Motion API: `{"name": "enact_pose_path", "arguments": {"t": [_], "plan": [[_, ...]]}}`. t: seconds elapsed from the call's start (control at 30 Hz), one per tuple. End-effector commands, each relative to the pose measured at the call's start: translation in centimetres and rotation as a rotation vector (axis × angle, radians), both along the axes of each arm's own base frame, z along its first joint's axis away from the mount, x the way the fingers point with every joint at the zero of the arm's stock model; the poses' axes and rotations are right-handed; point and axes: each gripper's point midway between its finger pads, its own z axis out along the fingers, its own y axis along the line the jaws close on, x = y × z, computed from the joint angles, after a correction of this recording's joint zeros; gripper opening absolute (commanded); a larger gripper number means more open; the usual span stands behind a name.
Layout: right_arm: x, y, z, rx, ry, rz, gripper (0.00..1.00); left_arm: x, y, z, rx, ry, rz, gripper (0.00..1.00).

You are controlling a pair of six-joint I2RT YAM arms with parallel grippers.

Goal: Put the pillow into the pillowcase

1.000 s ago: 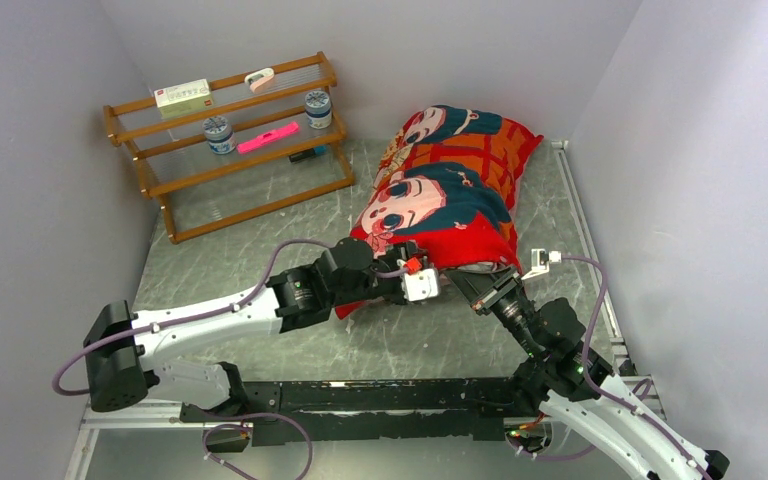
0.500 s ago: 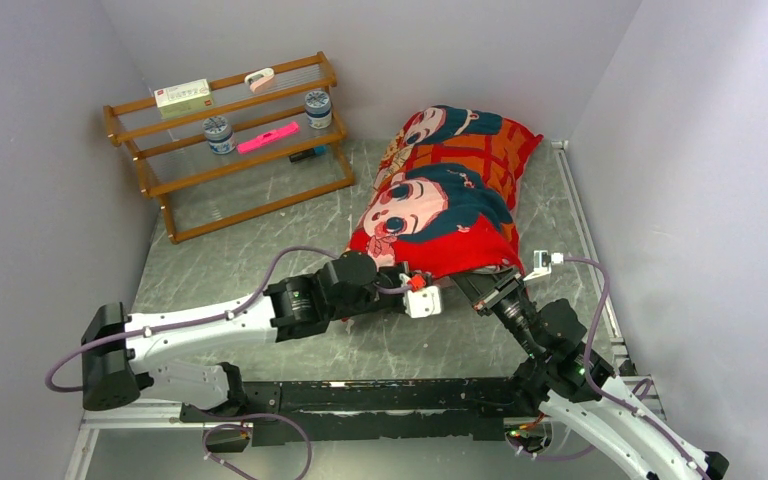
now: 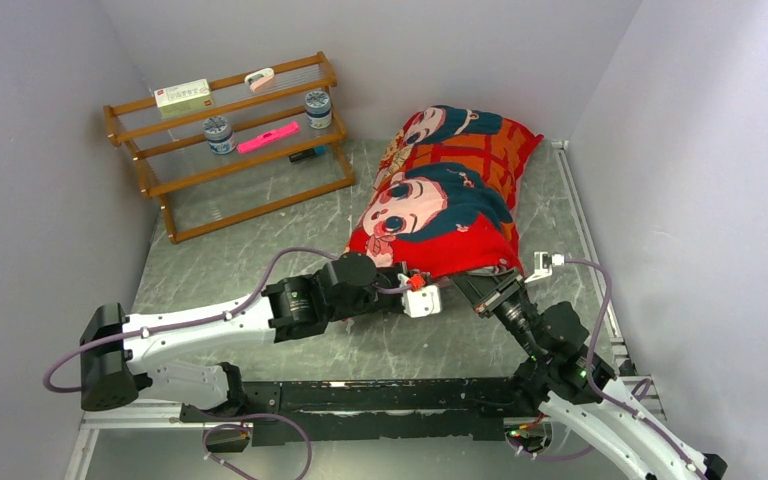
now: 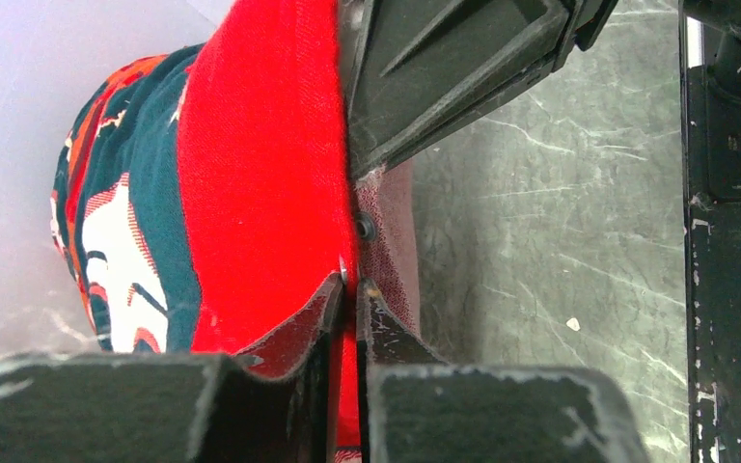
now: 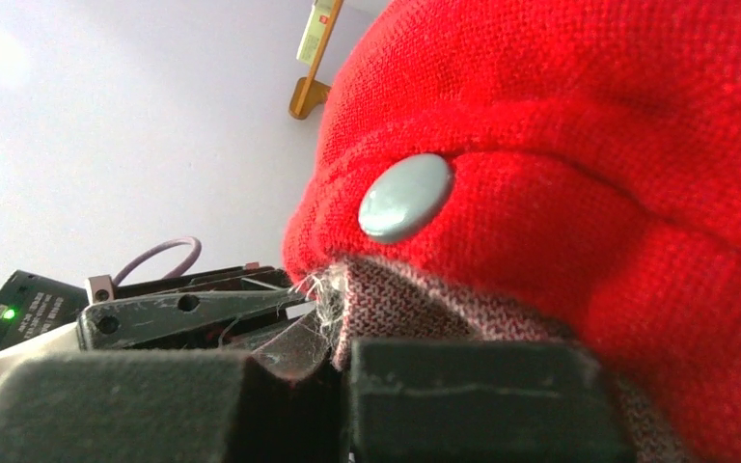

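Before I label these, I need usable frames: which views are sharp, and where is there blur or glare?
Top external: evenly lit and sharp, no glare on the pillowcase. Left wrist: the fabric knit is crisp, the left claw at the bottom edge is softer. Right wrist: grey snap and knit sharp, right claw slightly soft up close, wall washed bright, shelf out of focus.

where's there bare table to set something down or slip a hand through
Bare tabletop lies between the wooden rack and the pillowcase, and between the left arm and the base rail. Crowded: the pillowcase's near edge, where left gripper and right gripper have jaws shut on it.
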Motion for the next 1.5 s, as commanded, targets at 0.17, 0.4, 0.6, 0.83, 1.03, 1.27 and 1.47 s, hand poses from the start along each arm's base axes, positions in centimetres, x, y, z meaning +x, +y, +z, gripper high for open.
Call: {"name": "enact_pose_path", "arguments": {"t": [0.17, 0.4, 0.6, 0.83, 1.03, 1.27, 1.47], "plan": [[-1.5, -0.3, 6.6, 0.192, -0.167, 0.050, 0.00, -0.6, -1.6, 1.7, -0.080, 0.008, -0.035, 0.17], [-1.4, 0.1, 6.4, 0.216, -0.158, 0.062, 0.00, -0.6, -1.4, 1.6, -0.070, -0.008, -0.038, 0.27], [-1.3, -0.3, 6.3, 0.218, -0.153, 0.045, 0.00, -0.7, -0.8, 1.6, -0.054, -0.028, -0.043, 0.38], [-1.2, -0.2, 6.1, 0.221, -0.146, 0.045, 0.00, 0.1, 1.0, 2.5, -0.141, -0.051, 0.040, 0.69], [-1.1, -0.2, 6.1, 0.224, -0.142, 0.042, 0.00, -0.6, 0.4, 2.6, -0.207, -0.063, 0.099, 0.74], [-1.1, -0.3, 6.1, 0.227, -0.139, 0.038, 0.00, -0.5, -0.1, 3.2, -0.293, -0.090, 0.188, 0.73], [-1.2, -0.3, 6.1, 0.232, -0.141, 0.041, 0.00, -0.2, -0.7, 3.2, -0.316, -0.111, 0.238, 0.65]]}}
